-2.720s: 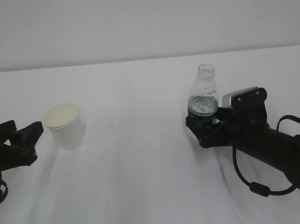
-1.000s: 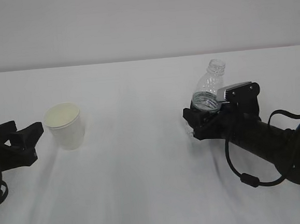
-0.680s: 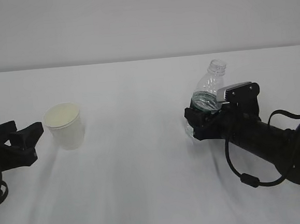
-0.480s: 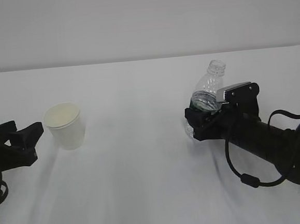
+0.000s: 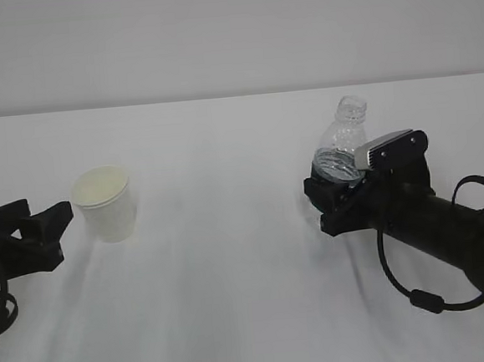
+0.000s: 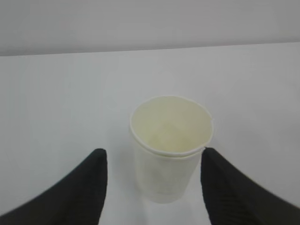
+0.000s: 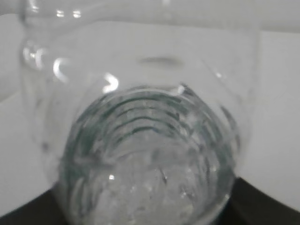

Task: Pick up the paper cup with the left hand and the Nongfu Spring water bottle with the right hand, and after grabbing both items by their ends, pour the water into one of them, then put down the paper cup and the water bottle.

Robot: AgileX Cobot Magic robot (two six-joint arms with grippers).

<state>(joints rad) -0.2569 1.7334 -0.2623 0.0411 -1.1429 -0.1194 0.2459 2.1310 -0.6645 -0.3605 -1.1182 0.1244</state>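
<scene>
One paper cup [image 5: 104,202], one water bottle [image 5: 341,145], two arms

My right gripper [image 5: 337,197] has closed on the Nongfu Spring water bottle [image 5: 340,144], tilted now where it earlier stood upright.

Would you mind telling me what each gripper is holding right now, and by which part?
The right hand grips the Nongfu Spring water bottle around its lower body. The left hand holds nothing; its open fingers point at the paper cup.
</scene>
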